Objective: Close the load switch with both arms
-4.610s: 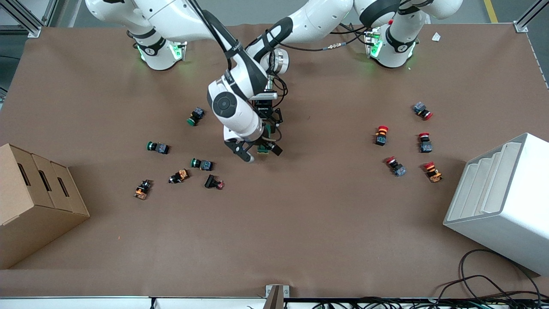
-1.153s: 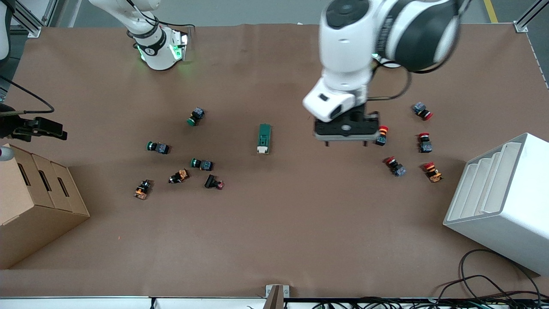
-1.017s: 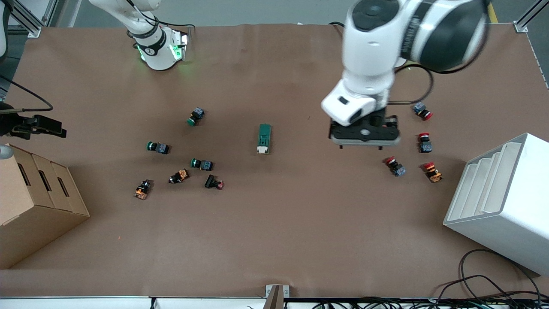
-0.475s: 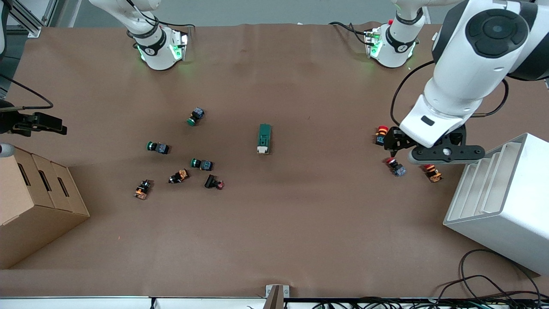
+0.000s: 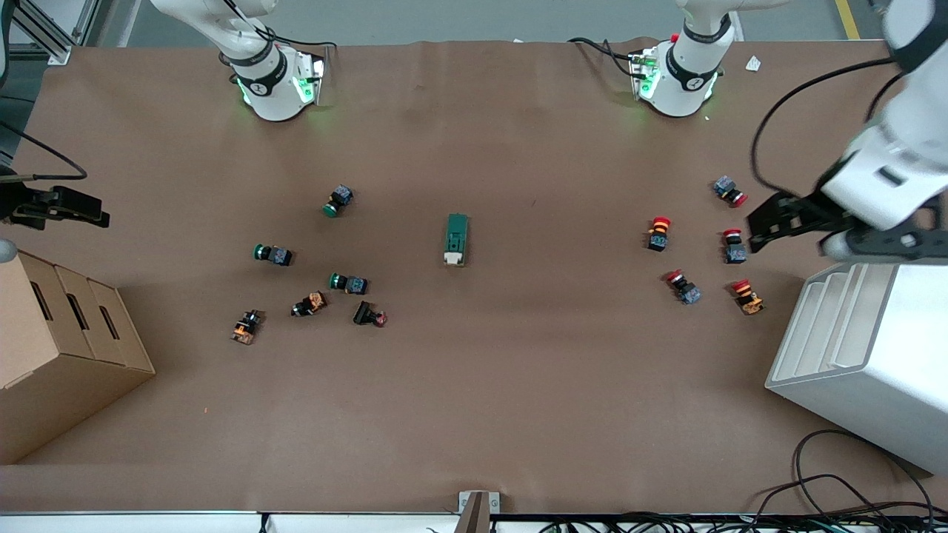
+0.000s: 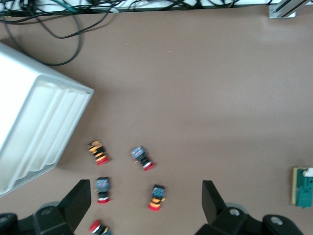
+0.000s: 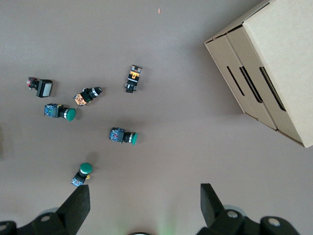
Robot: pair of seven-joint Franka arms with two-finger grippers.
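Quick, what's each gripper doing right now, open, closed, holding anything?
Left gripper: open, empty, up over the red push buttons.
Right gripper: open, empty, up over the green push buttons.

A high front camera faces me across the brown table (image 5: 474, 414) and takes in the whole surface, with my two bases along its top edge. My left wrist camera looks straight down from well above, over the white rack (image 6: 34, 127) and red push buttons (image 6: 143, 157), which the front view also shows at my left arm's end. My right wrist camera looks down from similar height on the cardboard box (image 7: 274, 63) and green push buttons (image 7: 123, 136), shared likewise.
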